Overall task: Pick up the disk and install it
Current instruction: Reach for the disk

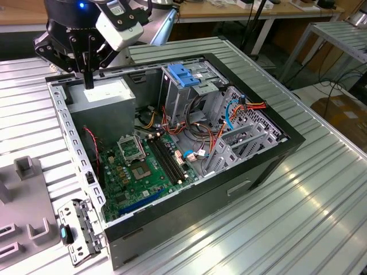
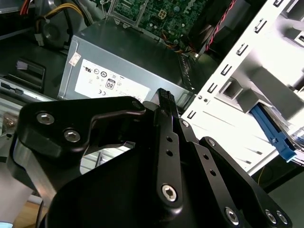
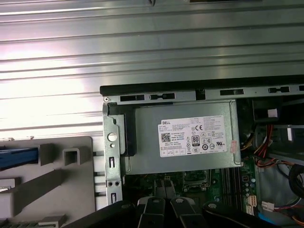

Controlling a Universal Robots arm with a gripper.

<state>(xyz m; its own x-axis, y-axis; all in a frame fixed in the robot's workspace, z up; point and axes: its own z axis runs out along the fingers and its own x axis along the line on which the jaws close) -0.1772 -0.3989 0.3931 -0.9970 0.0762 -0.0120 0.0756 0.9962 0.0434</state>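
**Claw empty over supply, disk out in holder**

My claw hung just above the supply in the corner of the open case. Its fingers were pinched narrow with nothing between them. The disk sat well apart from me, in the grey holder on the worktop just outside the case. In the first wrist view I saw little more of it than a blue rail at the edge. I judged the pick not yet done.

To do the pick well, I judged the claw had to spread wide, stay high over the case rim, and come down square on the disk. It should grip across the rails, not the holder's posts.

Around me, the latch plate lay over the drive cage. Orange and blue cables bunched beside it, and the board covered the case floor.

Likely in the way:
- the case rim between me and the holder
- the holder's posts near the disk
- the cables crowding the cage
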